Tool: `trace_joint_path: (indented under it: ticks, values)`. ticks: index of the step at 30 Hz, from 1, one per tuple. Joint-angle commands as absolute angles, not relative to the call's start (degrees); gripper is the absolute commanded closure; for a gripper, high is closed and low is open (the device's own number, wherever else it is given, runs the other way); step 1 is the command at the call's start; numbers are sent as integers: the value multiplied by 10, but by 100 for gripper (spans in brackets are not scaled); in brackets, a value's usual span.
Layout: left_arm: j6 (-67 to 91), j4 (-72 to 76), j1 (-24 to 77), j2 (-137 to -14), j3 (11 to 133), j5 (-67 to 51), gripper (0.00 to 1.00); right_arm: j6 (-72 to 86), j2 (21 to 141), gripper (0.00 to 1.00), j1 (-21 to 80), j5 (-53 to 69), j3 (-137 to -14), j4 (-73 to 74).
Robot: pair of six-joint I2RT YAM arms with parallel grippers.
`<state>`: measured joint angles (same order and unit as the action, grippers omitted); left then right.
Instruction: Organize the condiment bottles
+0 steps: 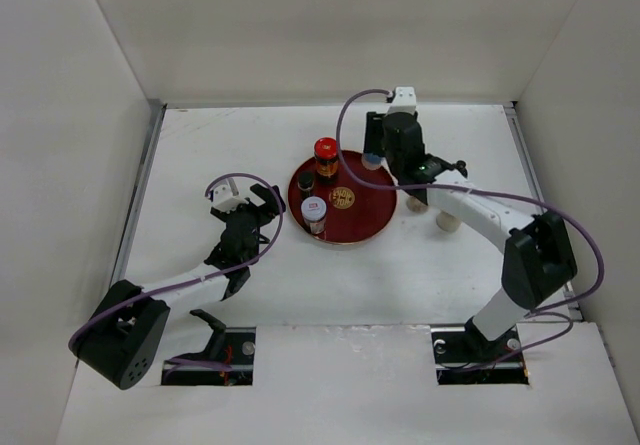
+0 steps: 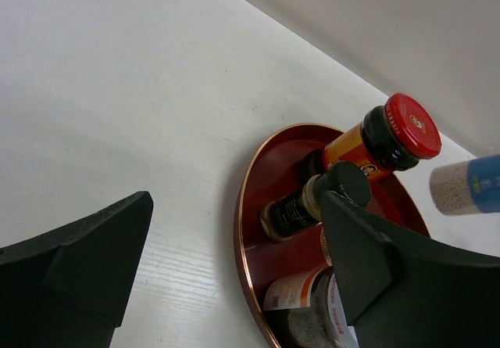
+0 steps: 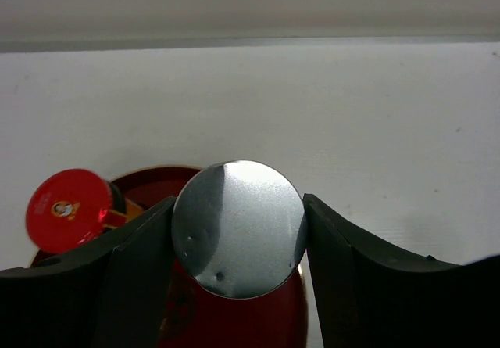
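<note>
White table; red tray holds three bottles; right hand grips silver-capped bottle; left hand open, empty.

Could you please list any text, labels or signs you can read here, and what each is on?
None is legible.
Red cap: small emblem, too blurred.
Bottle labels: print too small.
Tray's gold emblem: unreadable.
Silver-capped bottle: cap blank.
</note>
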<state>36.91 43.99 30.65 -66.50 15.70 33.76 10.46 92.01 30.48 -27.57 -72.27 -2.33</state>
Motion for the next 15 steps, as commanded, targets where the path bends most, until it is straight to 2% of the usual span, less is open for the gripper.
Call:
trace_joint_path:
  ticks: [1,15]
  values:
    - [375,467,305,-656,152,330,11,111,940,49,323,-270,-743,-94]
    - [375,468,305,-657,152,325,11,112,1023,48,343,-258,-776,-127]
